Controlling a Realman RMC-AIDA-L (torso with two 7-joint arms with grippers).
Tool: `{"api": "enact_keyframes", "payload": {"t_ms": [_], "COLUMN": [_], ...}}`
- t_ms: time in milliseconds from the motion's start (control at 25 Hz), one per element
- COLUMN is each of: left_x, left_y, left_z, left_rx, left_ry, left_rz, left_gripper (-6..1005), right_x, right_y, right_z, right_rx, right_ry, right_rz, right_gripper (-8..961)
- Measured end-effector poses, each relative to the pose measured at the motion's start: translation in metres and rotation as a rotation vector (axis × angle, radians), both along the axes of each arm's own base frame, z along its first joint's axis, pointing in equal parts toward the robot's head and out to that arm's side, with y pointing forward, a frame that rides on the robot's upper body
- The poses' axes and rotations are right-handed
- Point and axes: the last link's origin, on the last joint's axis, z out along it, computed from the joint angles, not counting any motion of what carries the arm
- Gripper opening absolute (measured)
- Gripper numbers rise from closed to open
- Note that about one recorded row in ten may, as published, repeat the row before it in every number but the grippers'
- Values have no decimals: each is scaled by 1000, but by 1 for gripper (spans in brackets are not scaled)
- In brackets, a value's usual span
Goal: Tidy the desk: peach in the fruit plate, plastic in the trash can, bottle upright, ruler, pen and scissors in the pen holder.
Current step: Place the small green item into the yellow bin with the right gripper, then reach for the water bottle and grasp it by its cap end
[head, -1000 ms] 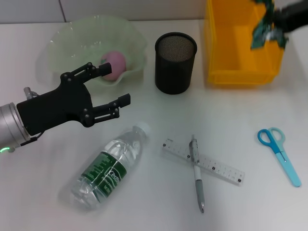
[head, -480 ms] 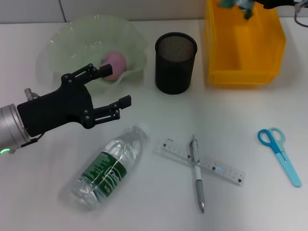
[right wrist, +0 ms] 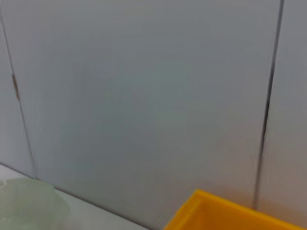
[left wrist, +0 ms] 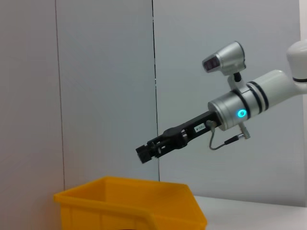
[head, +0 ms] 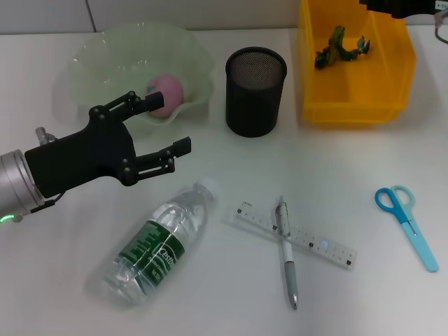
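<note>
My left gripper [head: 166,124] is open and empty, hovering just in front of the green fruit plate [head: 105,52], where the pink peach [head: 168,93] lies. A clear bottle [head: 159,241] lies on its side below it. The crumpled green plastic [head: 341,45] lies inside the yellow trash bin [head: 353,105]. My right gripper [head: 393,5] is at the top right edge above the bin; the left wrist view shows the right gripper [left wrist: 144,151] holding nothing over the bin [left wrist: 129,201]. A ruler [head: 315,243] with a pen [head: 287,255] across it and blue scissors [head: 409,225] lie on the desk.
The black mesh pen holder [head: 255,91] stands between the plate and the bin. The right wrist view shows a grey wall, a corner of the bin [right wrist: 225,213] and the plate's rim [right wrist: 24,201].
My right gripper carried the plastic over the yellow bin and let it go; it now lies inside. The gripper moved up out of most of the head view. The left arm has not moved.
</note>
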Motion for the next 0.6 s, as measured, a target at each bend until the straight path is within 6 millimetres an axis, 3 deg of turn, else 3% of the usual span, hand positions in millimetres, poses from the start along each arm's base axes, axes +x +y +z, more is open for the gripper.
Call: {"api": "enact_keyframes", "payload": {"t_ms": [160, 200, 240, 280, 320, 360, 400, 440, 520, 560, 600], "left_x": [-1, -1, -1, -1, 0, 0, 0, 0, 4, 4, 19], "left_y": [-1, -2, -2, -2, -4, -4, -4, -4, -7, -7, -12], "left_z": [4, 6, 6, 8, 11, 11, 11, 11, 18, 18, 27], "left_rx": [-11, -19, -19, -26, -42, -42, -42, -42, -85, -85, -184], "left_ry": [-35, -49, -49, -61, -78, -78, -78, -78, -111, -111, -86], "left_rz": [29, 38, 38, 47, 51, 51, 51, 51, 56, 56, 48], "left_gripper": [847, 847, 847, 847, 847, 847, 847, 847, 848, 848, 848], "right_x": [-13, -18, -18, -17, -8, -8, 6, 6, 37, 37, 58], "right_y": [-24, -47, -47, -61, -88, -88, -108, -108, -139, -139, -156], "right_z": [14, 22, 22, 24, 26, 26, 24, 24, 11, 11, -4], "right_rx": [-37, -63, -63, -75, -86, -86, -88, -88, -120, -120, -146], "right_ry": [51, 105, 105, 125, 157, 157, 182, 182, 185, 185, 179], "right_rz": [86, 155, 155, 201, 275, 275, 300, 300, 313, 313, 313], "right_gripper": [683, 724, 764, 805, 808, 811, 814, 817, 823, 826, 829]}}
